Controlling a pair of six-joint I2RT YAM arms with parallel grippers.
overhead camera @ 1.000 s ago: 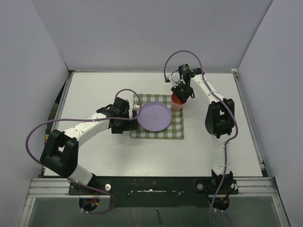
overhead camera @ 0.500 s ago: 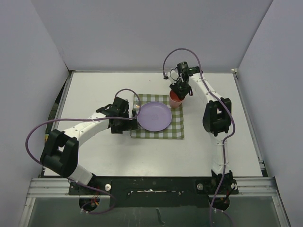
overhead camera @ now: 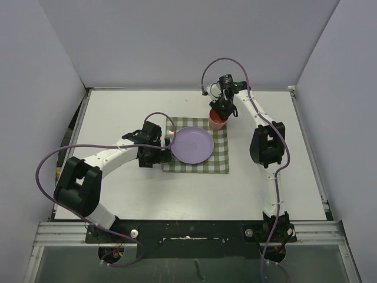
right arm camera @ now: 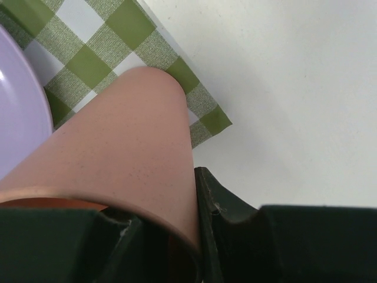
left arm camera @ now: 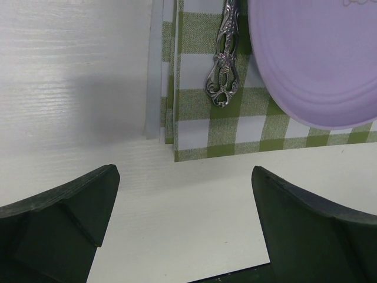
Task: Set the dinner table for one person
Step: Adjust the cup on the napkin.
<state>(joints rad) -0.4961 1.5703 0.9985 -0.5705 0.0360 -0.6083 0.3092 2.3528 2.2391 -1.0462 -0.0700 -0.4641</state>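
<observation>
Your right hand holds the cup by its rim, right over the cloth's far right corner on the table — just beyond the plate. The set-down looks straight down. Your left hand gapes wide — farther off.

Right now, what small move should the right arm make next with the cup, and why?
Probably lower the pink cup straight down onto the checked cloth at its far corner. The right gripper grips its rim, and its base is over that corner, beside the purple plate.
</observation>
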